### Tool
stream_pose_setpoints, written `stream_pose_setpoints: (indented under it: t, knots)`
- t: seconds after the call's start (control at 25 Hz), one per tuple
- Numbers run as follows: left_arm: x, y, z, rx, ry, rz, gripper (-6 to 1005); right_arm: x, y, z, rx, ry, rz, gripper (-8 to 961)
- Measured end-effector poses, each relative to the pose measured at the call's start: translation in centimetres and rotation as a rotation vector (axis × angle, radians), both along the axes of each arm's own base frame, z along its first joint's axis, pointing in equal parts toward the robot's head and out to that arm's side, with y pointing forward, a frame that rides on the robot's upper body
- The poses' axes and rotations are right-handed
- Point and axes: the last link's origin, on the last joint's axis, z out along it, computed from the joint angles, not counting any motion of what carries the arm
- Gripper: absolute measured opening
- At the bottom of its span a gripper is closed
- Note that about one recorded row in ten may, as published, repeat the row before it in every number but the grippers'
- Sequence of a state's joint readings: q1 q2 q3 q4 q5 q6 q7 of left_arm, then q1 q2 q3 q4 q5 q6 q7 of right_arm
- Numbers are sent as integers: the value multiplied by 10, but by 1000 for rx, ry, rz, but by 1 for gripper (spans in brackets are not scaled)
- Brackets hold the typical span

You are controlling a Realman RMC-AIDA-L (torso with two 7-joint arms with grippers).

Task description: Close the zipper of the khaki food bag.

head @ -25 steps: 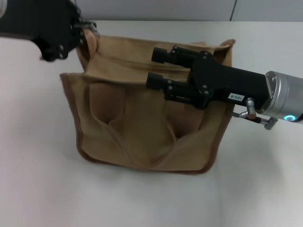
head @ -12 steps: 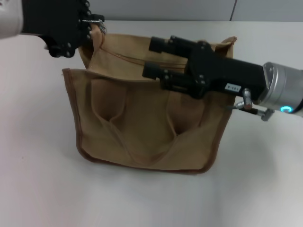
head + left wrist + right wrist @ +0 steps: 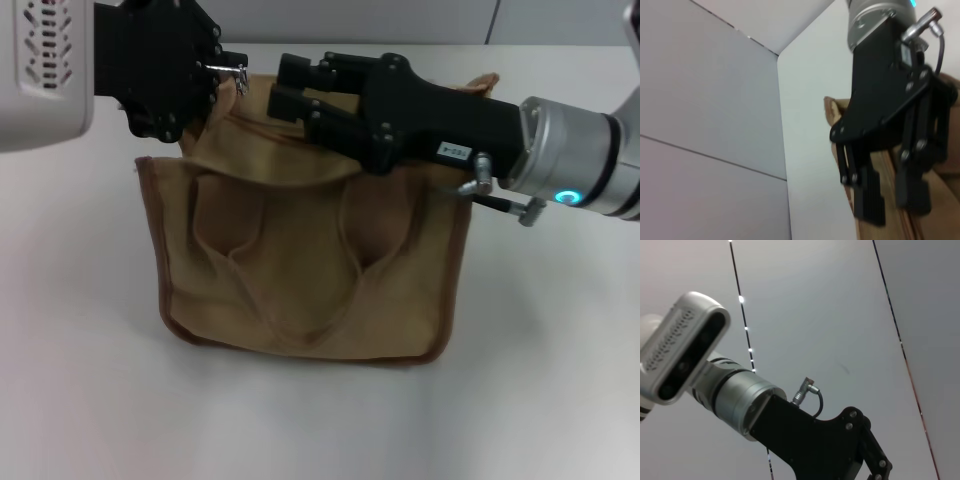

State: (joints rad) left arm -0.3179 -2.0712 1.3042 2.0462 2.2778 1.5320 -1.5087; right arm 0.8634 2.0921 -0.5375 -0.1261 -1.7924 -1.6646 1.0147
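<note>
The khaki food bag [image 3: 300,260] stands upright on the white table, front pocket and handle straps facing me. My left gripper [image 3: 205,100] is at the bag's far left top corner, and the cloth rises up to it. My right gripper [image 3: 288,86] reaches from the right across the bag's top panel to its left end, close to the left gripper. It also shows in the left wrist view [image 3: 891,207], with its fingers a narrow gap apart above the zipper line [image 3: 908,229]. The silver pull tab shows at my left gripper.
The white table [image 3: 100,400] spreads around the bag on all sides. A grey wall [image 3: 400,20] runs along the table's far edge. The right wrist view shows only the left arm [image 3: 805,440] against the wall.
My right gripper has slid left along the bag's top and its fingers have come closer together. My left gripper has moved right and nearer, and the bag's left corner has shifted with it.
</note>
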Motion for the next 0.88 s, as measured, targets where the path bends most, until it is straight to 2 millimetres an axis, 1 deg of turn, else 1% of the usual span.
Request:
stream_pose_setpoints:
  t: [0.04,0.08,0.28,0.48,0.6,0.88]
  knots:
    - [0,0,-1,-2,2,-5,27,-2,1,-1,-3,-3,-1,506]
    - [1,0,-1,-5,4,-8,27,-5,3,-4,-8,-8,-4,472]
    - [1,0,-1,-2,5,-15,27,-8,6,-9,-11,-20,-20,305]
    - [1,0,-1,3,7,-18,26,-13,9,-14,-16,-34,-33,182]
    - [0,0,-1,6,9,-16,26,-18,12,-17,-19,-43,-27,170]
    - [-1,3,0,23,-7,-13,26,-19,11,-19,-22,-51,-23,142]
